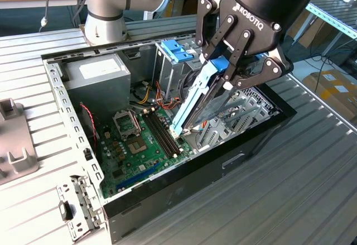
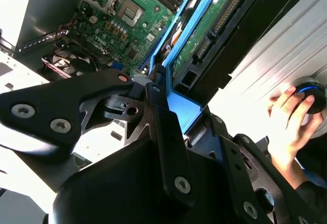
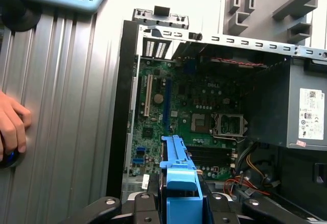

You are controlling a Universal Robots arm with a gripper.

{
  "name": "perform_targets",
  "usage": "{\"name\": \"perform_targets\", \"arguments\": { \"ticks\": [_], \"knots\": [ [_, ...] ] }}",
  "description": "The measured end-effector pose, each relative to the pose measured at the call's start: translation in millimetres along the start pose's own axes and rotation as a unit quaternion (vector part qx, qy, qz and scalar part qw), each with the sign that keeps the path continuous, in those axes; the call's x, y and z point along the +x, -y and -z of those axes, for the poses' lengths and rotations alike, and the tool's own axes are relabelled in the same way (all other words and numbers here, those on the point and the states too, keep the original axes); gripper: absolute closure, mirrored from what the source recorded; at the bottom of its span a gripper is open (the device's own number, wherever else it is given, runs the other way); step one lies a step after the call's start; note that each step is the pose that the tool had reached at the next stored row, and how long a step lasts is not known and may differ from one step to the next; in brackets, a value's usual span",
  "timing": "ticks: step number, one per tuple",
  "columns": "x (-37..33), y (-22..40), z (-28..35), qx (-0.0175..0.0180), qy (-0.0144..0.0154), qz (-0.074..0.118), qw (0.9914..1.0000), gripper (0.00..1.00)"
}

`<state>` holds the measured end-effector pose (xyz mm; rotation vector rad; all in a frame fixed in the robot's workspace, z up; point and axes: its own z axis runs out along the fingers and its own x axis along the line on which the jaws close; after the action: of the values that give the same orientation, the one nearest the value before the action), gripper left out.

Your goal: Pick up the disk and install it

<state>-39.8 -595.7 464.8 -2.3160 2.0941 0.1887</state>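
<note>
The disk (image 1: 207,106), a flat grey-metal drive in a light-blue side-rail bracket, hangs steeply tilted over the open computer case (image 1: 184,181). Its lower end points down toward the motherboard (image 1: 136,144), close to the memory slots (image 1: 163,133). My gripper (image 1: 227,73) is shut on the disk's upper end, its black fingers clamping the blue bracket. In the second wrist view the disk's green circuit-board underside (image 2: 207,22) and blue rail (image 2: 180,107) run away from the fingers (image 2: 159,113). The first wrist view looks along the blue bracket (image 3: 178,175) at the motherboard (image 3: 176,109) below.
A grey power supply (image 1: 99,73) fills the case's back corner. A blue piece with two tabs (image 1: 175,49) sits on the drive cage behind the gripper. Coloured cables (image 1: 146,95) lie beside it. A person's hand (image 2: 287,119) rests on a round device on the ribbed table (image 1: 290,178).
</note>
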Motion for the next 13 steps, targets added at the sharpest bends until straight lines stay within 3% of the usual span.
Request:
{"name": "perform_targets", "arguments": {
  "ticks": [13],
  "knots": [
    [4.9,-0.1,0.1,0.0000,-0.0001,0.000,1.00000,0.63]
  ]
}}
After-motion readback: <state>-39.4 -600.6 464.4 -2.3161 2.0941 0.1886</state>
